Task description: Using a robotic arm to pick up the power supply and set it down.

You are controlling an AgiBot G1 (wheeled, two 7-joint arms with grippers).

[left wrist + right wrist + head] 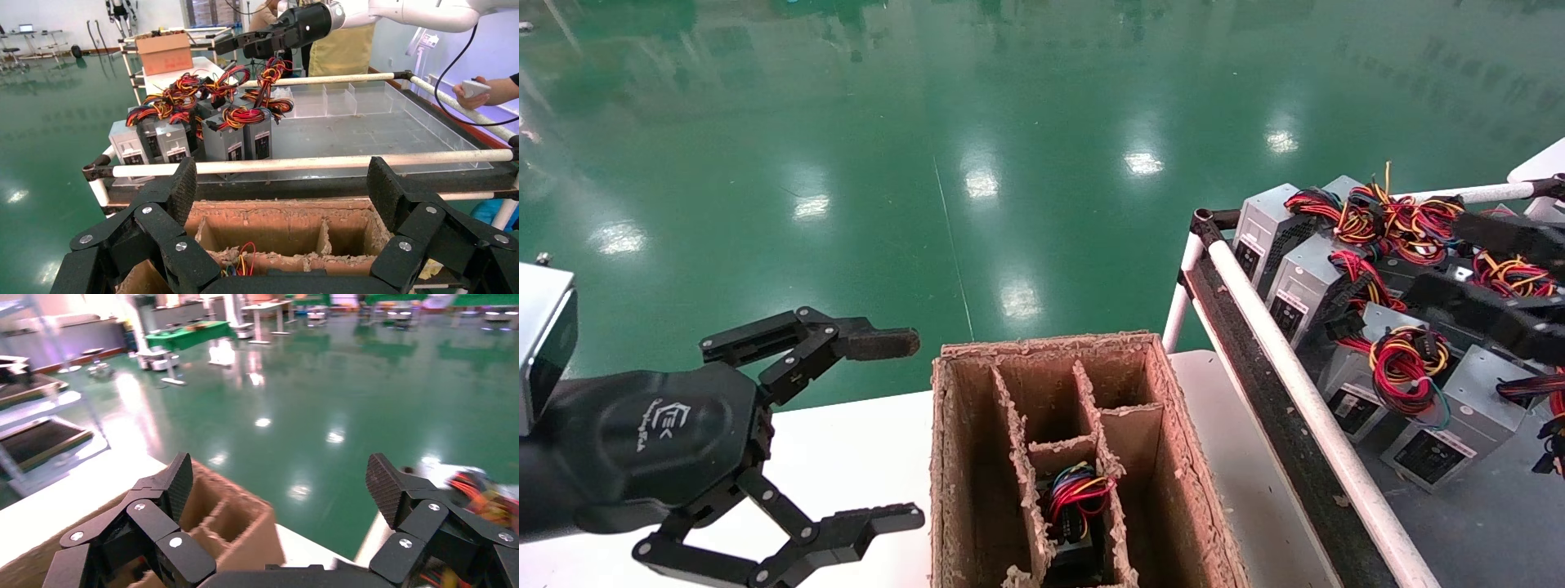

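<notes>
Power supplies (1303, 282), grey metal boxes with tangled red, yellow and black wire bundles, sit packed together on the railed cart (1279, 359) at the right. Right claw (1512, 269) hangs over them, fingers spread wide and empty, its black linkages partly cut off at the frame edge. Left claw (895, 429) hovers parked over the white counter (846, 457), ribbed pads apart. Between them stands a rough, frayed cardboard box (1173, 425) with dividers; one slot holds another supply (1075, 498), mostly hidden, only its wires showing.
</notes>
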